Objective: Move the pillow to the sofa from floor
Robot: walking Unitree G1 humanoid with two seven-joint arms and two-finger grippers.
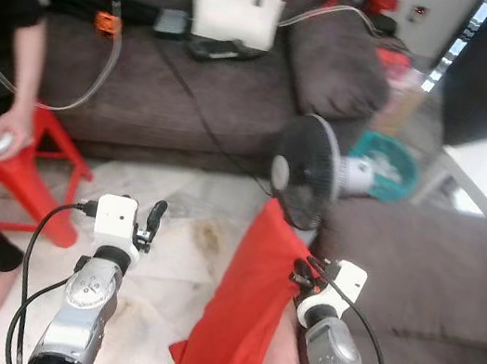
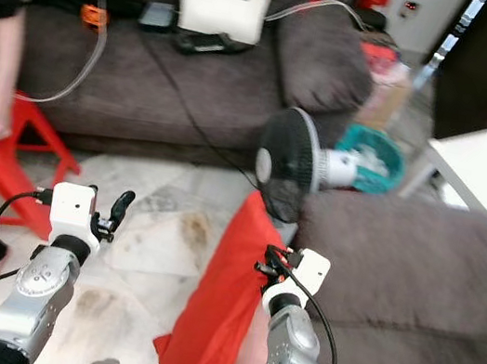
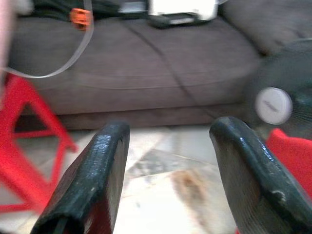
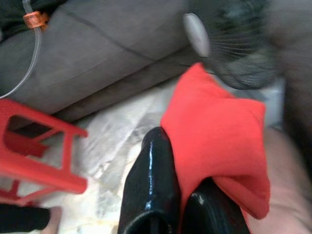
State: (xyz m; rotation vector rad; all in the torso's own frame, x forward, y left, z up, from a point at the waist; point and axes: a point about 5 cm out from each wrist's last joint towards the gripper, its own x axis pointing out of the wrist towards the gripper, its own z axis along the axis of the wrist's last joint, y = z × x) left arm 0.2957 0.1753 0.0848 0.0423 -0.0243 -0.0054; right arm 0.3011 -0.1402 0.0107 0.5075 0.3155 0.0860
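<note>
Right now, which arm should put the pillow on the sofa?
Right. The right tool is shut on the red pillow, beside the grey sofa seat. The left tool is open over bare floor.

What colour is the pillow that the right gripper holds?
The pillow is plain red-orange, clearest in the right wrist view, pinched by the right gripper.

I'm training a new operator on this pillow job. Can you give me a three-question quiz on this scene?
1. True or false: the right gripper is shut on the red pillow.
2. The left gripper is: A) open, holding nothing B) shut on the stool C) holding the fan
3. What black thing stands just beyond the pillow's top corner?

Key: 1 true. 2 A. 3 the fan.
</note>
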